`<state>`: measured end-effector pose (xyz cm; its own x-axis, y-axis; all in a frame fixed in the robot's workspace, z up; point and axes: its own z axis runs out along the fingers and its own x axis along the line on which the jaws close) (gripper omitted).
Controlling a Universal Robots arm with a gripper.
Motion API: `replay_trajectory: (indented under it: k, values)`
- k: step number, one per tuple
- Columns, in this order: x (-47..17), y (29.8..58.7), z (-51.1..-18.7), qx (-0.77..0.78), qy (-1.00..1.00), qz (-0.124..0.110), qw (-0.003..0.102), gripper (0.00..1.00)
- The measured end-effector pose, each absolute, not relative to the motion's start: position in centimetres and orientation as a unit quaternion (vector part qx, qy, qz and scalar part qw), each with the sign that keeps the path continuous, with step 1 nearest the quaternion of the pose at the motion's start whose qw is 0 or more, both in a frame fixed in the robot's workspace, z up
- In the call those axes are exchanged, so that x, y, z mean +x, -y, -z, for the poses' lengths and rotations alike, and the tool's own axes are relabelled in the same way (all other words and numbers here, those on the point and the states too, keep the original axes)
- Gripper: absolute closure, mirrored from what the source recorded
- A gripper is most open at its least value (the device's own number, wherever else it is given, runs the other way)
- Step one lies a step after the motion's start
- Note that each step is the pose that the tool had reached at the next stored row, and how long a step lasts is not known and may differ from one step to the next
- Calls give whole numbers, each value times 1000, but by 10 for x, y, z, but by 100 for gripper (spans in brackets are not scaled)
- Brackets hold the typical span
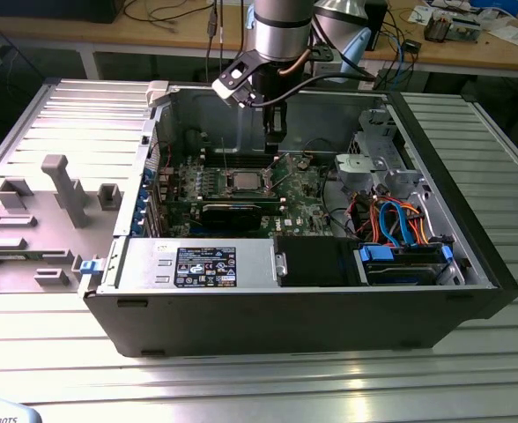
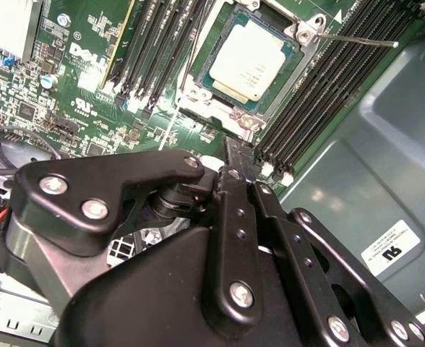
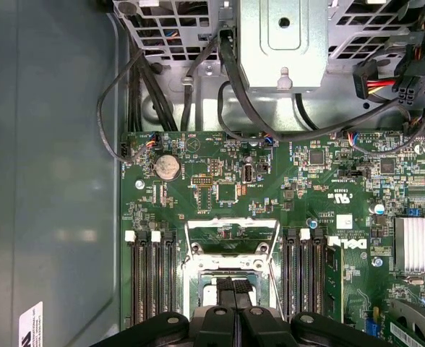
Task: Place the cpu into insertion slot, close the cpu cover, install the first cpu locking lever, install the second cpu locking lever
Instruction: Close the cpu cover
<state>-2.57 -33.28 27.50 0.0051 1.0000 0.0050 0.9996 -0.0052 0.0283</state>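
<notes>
We see the ribbed grey metal surface [image 1: 241,388] carrying an open black computer case [image 1: 285,317]. At upper centre of the exterior view, the black claw [image 1: 277,137] hangs pinched together (gripping nothing). Just below it in the frame, the silver-rimmed square insertion slot [image 2: 198,92] holds the flat silver-topped cpu [image 1: 244,181].

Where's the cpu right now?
In the second wrist view the cpu sits in the socket at the board's middle, between two banks of memory slots.

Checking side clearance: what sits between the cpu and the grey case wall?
In the second wrist view, long black memory slots lie between the cpu and the case wall.
</notes>
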Motion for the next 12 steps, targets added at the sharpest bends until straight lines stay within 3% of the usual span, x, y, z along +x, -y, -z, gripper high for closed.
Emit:
replay_trajectory:
  k: [12]
  values:
    - [-26, 333, -273, 709, -705, -12, 8, 89]
